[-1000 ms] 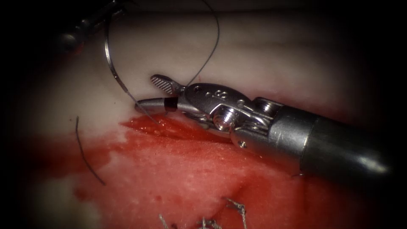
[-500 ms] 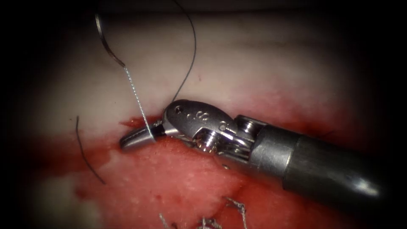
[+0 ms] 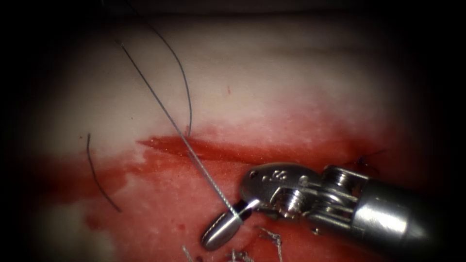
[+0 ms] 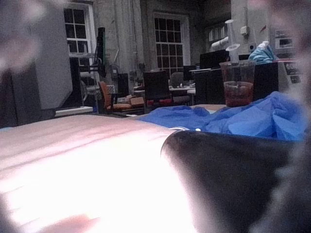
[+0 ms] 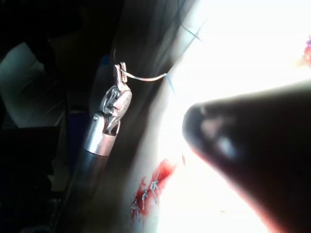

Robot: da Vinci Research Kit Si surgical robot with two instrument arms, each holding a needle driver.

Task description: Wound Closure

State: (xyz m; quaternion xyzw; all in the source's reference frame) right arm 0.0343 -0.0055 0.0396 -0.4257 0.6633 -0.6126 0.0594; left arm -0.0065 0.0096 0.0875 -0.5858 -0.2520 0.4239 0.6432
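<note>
The tissue (image 3: 272, 77) bears a horizontal cut (image 3: 213, 148) wet with red fluid. My right tool (image 3: 224, 230) comes in from the lower right, below the cut, with the thread looped around its shut jaws. From there the thread runs taut up and to the left, crossing the cut's left end. A second dark strand (image 3: 182, 77) curves down into the tissue at the cut's upper edge. In the right wrist view my left tool (image 5: 119, 70) hangs off the tissue, jaws shut on one end of the curved needle (image 5: 146, 77), which is free of the tissue.
A loose cut piece of thread (image 3: 99, 179) lies on the tissue left of the cut. Earlier stitch ends (image 3: 272, 237) stick up near the front edge, and another stitch (image 3: 361, 160) sits at the cut's right end. Blue cloth (image 4: 243, 119) and a cup (image 4: 238, 85) stand behind the tissue.
The needle was drawn out at the cut's left end and carried up and left, out of the endoscope view. My right tool's jaws shut and, with the thread looped around them, pulled it down and right.
</note>
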